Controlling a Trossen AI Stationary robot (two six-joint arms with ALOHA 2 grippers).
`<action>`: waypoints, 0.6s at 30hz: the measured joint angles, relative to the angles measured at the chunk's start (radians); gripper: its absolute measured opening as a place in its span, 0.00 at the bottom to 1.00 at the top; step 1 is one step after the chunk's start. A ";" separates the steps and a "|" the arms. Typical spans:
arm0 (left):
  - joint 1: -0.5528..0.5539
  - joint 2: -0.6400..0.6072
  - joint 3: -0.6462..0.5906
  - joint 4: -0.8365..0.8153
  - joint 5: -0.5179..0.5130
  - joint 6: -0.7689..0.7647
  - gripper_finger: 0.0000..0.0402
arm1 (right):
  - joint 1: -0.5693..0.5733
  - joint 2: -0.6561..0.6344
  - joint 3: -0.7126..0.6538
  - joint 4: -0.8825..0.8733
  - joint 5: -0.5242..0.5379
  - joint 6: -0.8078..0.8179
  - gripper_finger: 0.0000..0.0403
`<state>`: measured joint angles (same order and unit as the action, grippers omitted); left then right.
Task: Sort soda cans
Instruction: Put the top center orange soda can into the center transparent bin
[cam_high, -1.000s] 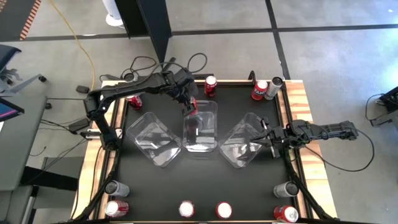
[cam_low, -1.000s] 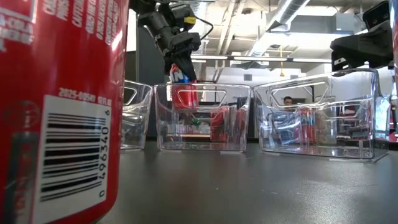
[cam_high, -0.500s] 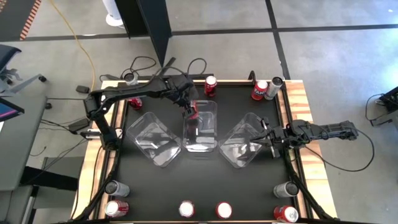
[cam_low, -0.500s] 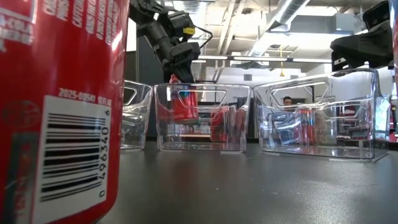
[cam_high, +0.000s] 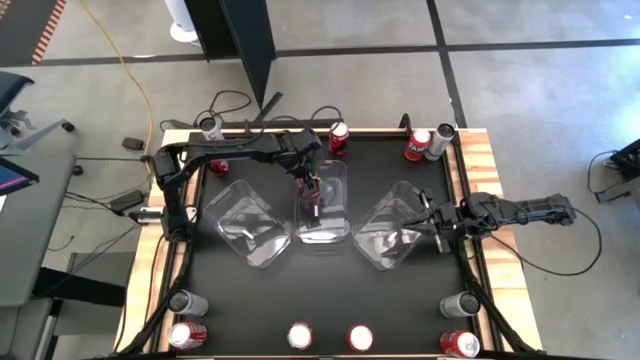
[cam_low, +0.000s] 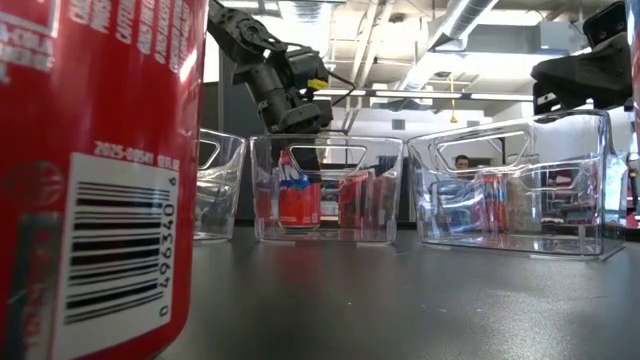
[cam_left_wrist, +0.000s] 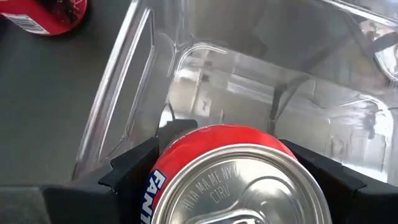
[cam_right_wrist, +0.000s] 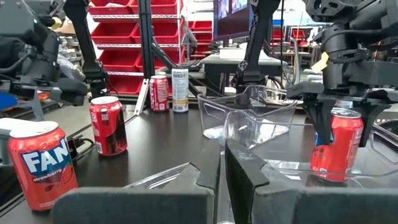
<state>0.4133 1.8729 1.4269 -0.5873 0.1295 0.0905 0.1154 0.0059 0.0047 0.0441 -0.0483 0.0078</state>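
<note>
high: left gripper is down in the middle bin near the tabletop's far edge, right gripper parked by the right edge, fingers pinched together on nothing | low: red can stands on the bin floor | left wrist: fingers clamp that can's sides

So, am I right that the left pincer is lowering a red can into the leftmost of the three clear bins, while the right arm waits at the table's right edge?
Not quite: the left pincer holds the red can inside the middle bin, not the leftmost one, as the high view shows. The rest stands: the right pincer waits, shut, by the right edge.
</note>
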 joint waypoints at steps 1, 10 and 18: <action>0.000 0.000 0.000 0.000 -0.001 0.001 0.74 | 0.000 0.000 0.000 -0.001 0.000 0.000 0.11; 0.003 0.000 0.000 -0.003 -0.004 0.008 0.74 | 0.000 0.000 0.000 -0.002 0.000 0.000 0.11; 0.003 0.000 0.000 -0.004 -0.002 0.012 0.79 | 0.000 0.000 0.000 -0.004 0.000 0.002 0.11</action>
<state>0.4159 1.8729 1.4269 -0.5911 0.1270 0.1022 0.1154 0.0063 0.0048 0.0402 -0.0483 0.0101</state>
